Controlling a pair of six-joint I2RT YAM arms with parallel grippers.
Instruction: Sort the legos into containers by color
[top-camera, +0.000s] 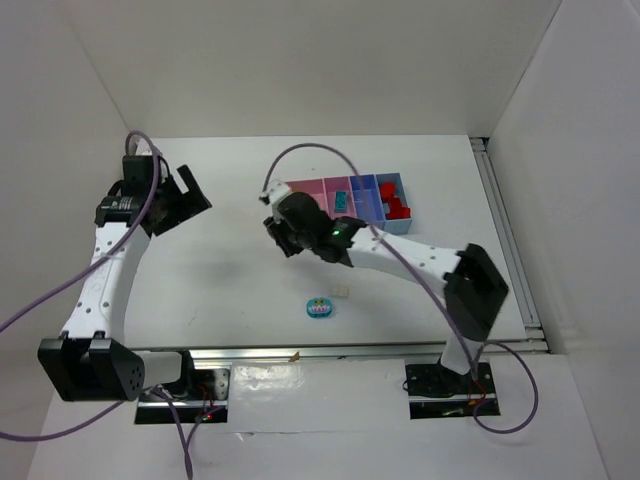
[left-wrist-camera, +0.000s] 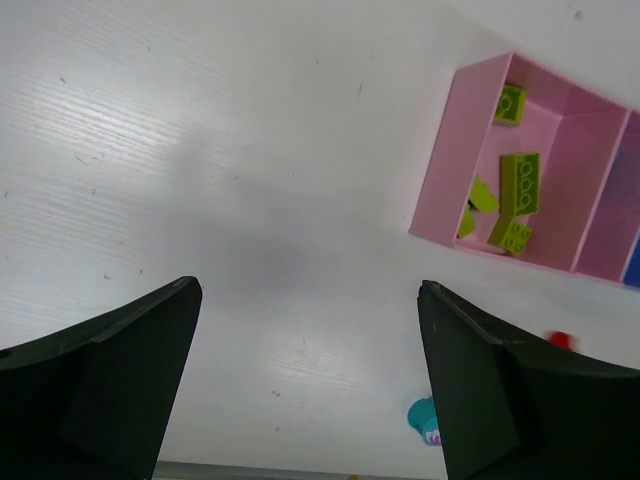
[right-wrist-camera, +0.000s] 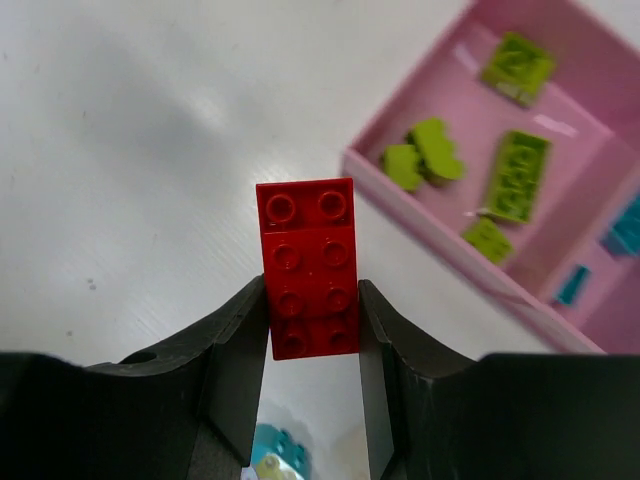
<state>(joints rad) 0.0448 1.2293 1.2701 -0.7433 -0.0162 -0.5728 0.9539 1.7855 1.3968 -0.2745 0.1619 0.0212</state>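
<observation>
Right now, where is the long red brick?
In the right wrist view, the red brick is gripped by the right pincer, over the table just left of the wide pink bin.

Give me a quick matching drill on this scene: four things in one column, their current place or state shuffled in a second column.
Things:
1. red brick
2. yellow-green bricks
3. teal piece
4. left end effector

Place or state:
A. lying in the wide pink bin
B. open, holding nothing
C. clamped in the right end effector
D. loose on the table

Pairs: 1-C, 2-A, 3-D, 4-B
</observation>
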